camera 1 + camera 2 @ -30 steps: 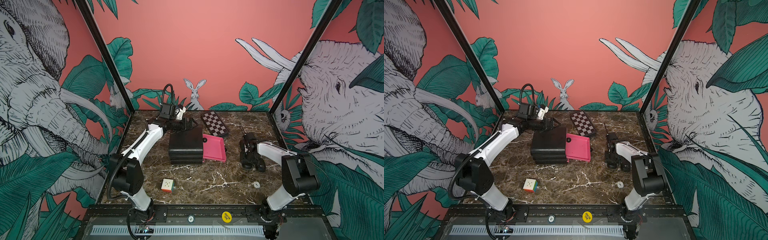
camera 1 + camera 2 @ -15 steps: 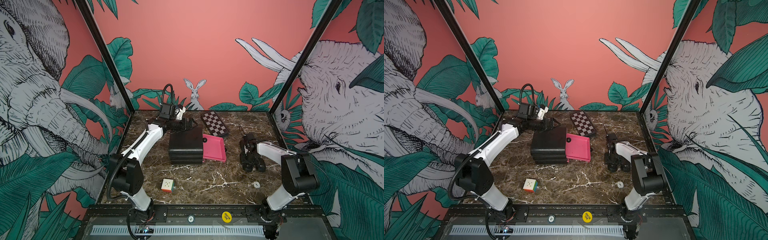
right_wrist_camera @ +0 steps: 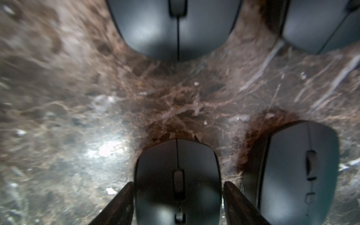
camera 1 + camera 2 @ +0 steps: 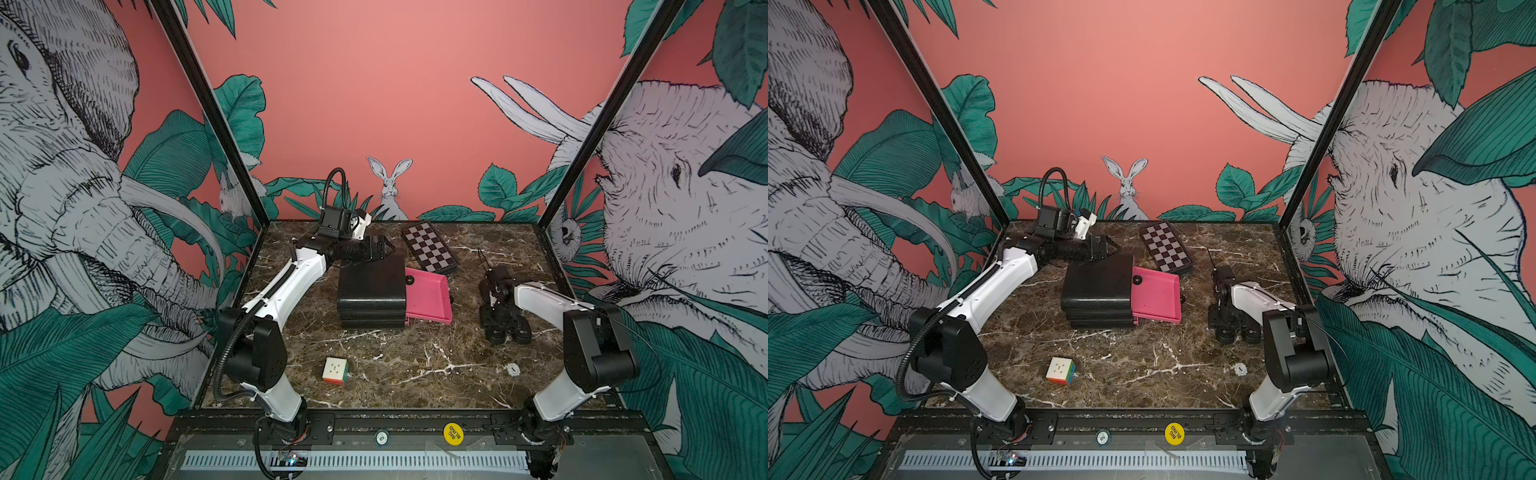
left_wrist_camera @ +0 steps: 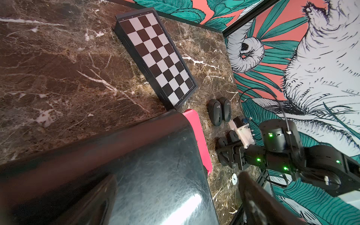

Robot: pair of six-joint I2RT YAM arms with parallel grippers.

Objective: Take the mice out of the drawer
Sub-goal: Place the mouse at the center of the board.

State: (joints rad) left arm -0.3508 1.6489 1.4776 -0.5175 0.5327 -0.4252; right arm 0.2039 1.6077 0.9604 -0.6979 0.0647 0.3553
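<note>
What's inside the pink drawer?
In the pink plastic drawer the pulled-out part shows only a small round black spot. The rest is hidden inside the black cabinet.

Robotics lab cell: mural walls (image 4: 395, 104), marble tabletop (image 4: 415, 374), mounted arms (image 4: 291, 286).

four mice (image 3: 175, 29) cut off by edge | drawer (image 4: 428, 297) back hidden by cabinet (image 4: 371, 286)

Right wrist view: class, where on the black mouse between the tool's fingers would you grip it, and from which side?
Best grip the mouse across its two long sides, about midway, coming straight down. It lies flat on the table, buttons up, narrower across than along, with a low domed back. The right tool straddles it this way; the neighbouring mouse stands apart, leaving room.
</note>
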